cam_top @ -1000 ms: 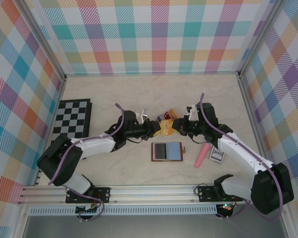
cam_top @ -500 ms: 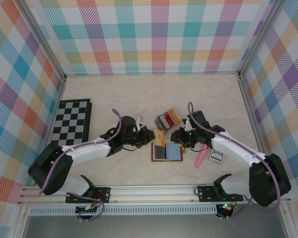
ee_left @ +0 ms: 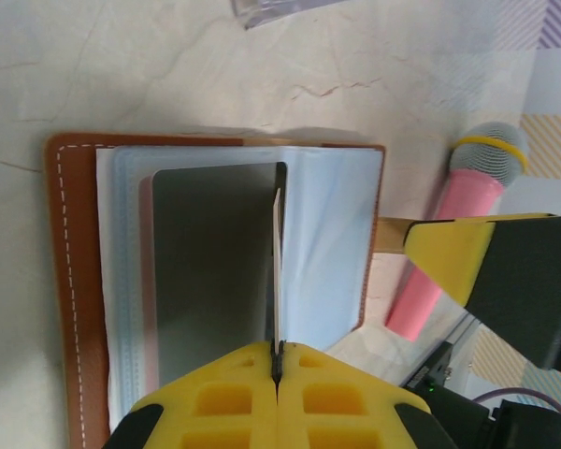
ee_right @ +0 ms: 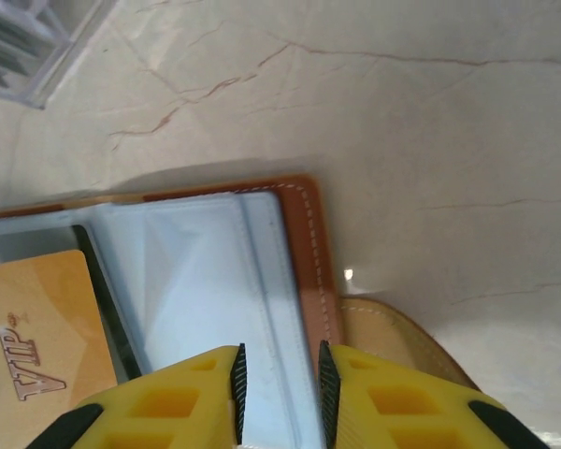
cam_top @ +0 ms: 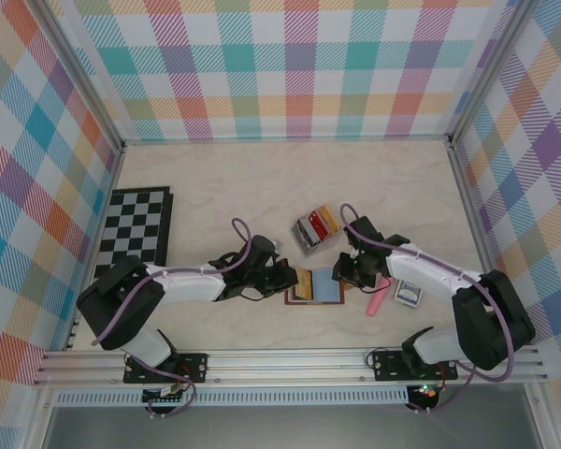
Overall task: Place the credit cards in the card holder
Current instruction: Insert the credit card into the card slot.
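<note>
The card holder (cam_top: 329, 288) lies open near the table's front, brown leather (ee_left: 75, 281) with pale blue sleeves. A dark grey card (ee_left: 210, 253) sits in its left sleeve. My left gripper (cam_top: 293, 278) is shut on an orange credit card (cam_top: 305, 282), seen edge-on (ee_left: 278, 253) in the left wrist view, standing upright over the holder's fold. In the right wrist view this card reads VIP (ee_right: 37, 346). My right gripper (cam_top: 344, 274) hovers low at the holder's right edge (ee_right: 318, 253), jaws slightly open (ee_right: 279, 383) over the blue sleeve. The snap tab (ee_right: 402, 346) lies beside it.
A clear plastic rack (cam_top: 316, 224) with upright cards stands just behind the holder. A pink microphone (cam_top: 379, 295) and a small box (cam_top: 408, 293) lie to the right. A folded chessboard (cam_top: 138, 224) rests at the left wall.
Both grippers came down from beside the rack to the open holder. The left one brought the orange card along. The right gripper's jaws parted.
</note>
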Tool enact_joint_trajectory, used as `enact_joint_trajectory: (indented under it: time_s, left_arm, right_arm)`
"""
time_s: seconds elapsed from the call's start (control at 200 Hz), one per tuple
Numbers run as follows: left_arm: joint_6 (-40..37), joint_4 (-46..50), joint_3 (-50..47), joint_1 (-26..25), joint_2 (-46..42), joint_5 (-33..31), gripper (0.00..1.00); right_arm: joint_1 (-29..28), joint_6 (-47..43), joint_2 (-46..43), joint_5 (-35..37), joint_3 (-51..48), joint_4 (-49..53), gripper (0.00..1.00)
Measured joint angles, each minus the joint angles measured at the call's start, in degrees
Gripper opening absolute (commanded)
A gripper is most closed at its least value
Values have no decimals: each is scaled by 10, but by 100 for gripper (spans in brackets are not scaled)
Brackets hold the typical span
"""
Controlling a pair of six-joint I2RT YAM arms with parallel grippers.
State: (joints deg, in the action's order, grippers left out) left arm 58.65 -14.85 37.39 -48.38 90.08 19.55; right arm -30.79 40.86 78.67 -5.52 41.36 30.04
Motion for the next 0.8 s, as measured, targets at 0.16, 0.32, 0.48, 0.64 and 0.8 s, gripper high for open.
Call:
enact_joint_trajectory:
  time_s: [0.16,0.32,0.48,0.64,0.8]
  left_arm:
    - [0,-7,7,-3,15,-7,0]
    - [0,-23,7,-3,15,-11,0]
    - [-2,-49,7,-4,32,-10,0]
    - [-4,-56,7,-7,54,-11,0]
    - [-5,-73,7,-9,63,-11,0]
  right_arm:
    - [0,-3,23,4,0,-6,27]
    - [0,-9,43,5,-5,-14,24]
    - [0,-11,52,5,-5,-18,22]
    - [0,-11,53,5,-5,-19,22]
    - [1,-11,54,5,-5,-19,22]
